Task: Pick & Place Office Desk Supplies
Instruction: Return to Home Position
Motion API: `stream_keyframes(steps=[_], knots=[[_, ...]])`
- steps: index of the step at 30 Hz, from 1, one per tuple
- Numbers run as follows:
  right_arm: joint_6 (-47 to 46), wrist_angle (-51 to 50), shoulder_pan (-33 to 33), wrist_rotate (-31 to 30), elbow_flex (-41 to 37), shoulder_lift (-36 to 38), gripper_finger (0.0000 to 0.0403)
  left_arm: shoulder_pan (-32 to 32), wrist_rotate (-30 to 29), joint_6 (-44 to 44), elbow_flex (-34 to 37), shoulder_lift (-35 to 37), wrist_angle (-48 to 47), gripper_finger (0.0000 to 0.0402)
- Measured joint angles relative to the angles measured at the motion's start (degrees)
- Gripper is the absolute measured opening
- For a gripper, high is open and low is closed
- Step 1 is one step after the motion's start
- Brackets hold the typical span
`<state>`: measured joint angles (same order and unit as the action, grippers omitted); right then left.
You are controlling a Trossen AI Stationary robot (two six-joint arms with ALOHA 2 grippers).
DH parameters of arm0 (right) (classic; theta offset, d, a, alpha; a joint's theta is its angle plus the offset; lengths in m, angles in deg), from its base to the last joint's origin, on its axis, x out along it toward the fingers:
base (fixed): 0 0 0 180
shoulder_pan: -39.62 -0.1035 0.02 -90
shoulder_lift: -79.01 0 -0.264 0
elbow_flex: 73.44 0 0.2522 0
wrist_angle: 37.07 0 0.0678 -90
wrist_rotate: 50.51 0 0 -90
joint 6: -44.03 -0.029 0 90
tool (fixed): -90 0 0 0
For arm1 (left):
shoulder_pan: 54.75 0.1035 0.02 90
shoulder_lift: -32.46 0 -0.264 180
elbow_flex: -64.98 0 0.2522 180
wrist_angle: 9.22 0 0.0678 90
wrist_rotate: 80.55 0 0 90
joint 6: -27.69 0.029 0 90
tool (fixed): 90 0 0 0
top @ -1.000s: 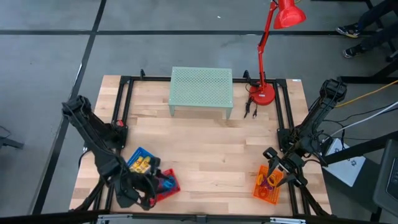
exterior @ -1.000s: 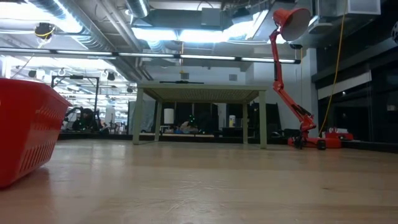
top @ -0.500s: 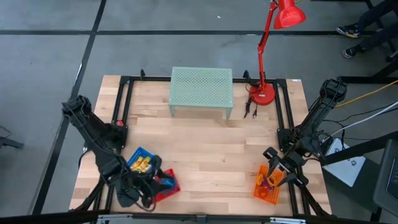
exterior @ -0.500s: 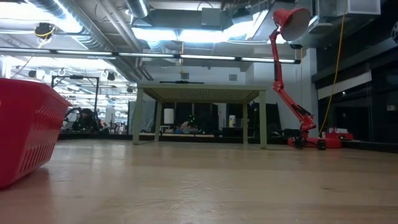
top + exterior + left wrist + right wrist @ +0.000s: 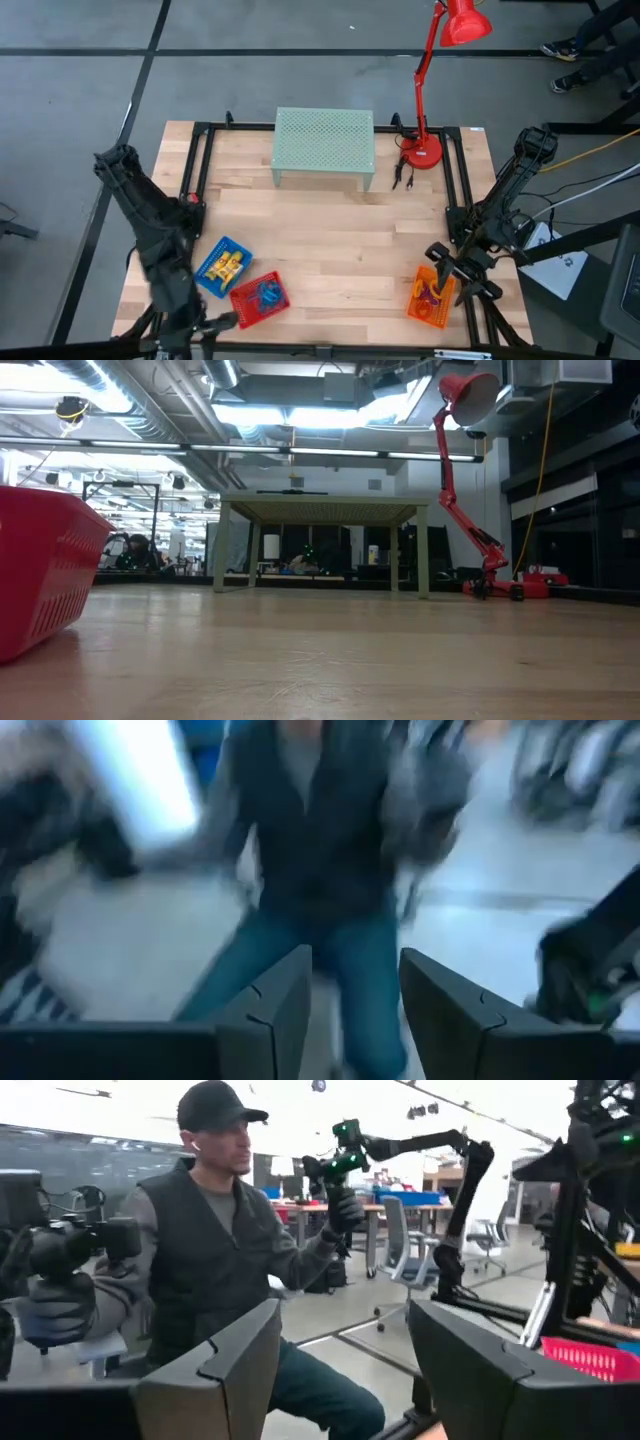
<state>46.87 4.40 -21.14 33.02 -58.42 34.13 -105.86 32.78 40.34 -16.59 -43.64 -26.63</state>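
Yellow blocky pieces (image 5: 226, 264) lie in the blue basket (image 5: 208, 270). Blue clip-like loops (image 5: 266, 293) lie in the red basket (image 5: 248, 305), whose wall also fills the left edge of the low view (image 5: 40, 580). Orange and purple rings (image 5: 432, 294) lie in the orange basket (image 5: 424, 311). My left gripper (image 5: 222, 321) (image 5: 355, 970) is open and empty at the table's near edge, left of the red basket, pointing out at the room. My right gripper (image 5: 447, 283) (image 5: 345, 1320) is open and empty above the orange basket.
A pale green mesh stand (image 5: 324, 146) sits at the table's far middle, with the tall red desk lamp (image 5: 424, 150) to its right. A black frame (image 5: 200, 160) borders the table. Bare wood lies between the baskets. A person (image 5: 215, 1270) sits beyond the near edge.
My left gripper has drawn back from over the red basket toward the table's near-left corner and tipped up to point outward. The red basket and the blue loops in it, earlier covered by the gripper, now show in full. The baskets have stayed in place.
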Motion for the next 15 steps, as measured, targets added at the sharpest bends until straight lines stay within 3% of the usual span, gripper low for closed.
stream_keyframes(steps=[3,4,8,11,15], knots=[[-0.7,-1.3,0.0,0.0,0.0,0.0,0.0225,-1.8,-13.0,-2.2,2.8,3.3,-5.0,0.0153],[-0.4,-1.7,0.0,0.7,0.0,0.2,0.0225,-1.8,-13.8,-1.9,5.0,5.2,-3.9,0.0153],[-0.7,-3.7,0.0,1.5,-0.3,1.9,0.0225,-0.9,-8.2,0.7,18.0,15.5,8.8,0.015],[-0.1,-2.9,0.0,1.1,-0.3,2.4,0.0225,-0.6,-14.4,-4.2,29.4,22.6,16.3,0.0149],[-0.2,-2.5,0.0,0.9,-0.3,2.5,0.0225,0.8,-14.2,-3.0,44.8,30.9,28.0,0.0148]])
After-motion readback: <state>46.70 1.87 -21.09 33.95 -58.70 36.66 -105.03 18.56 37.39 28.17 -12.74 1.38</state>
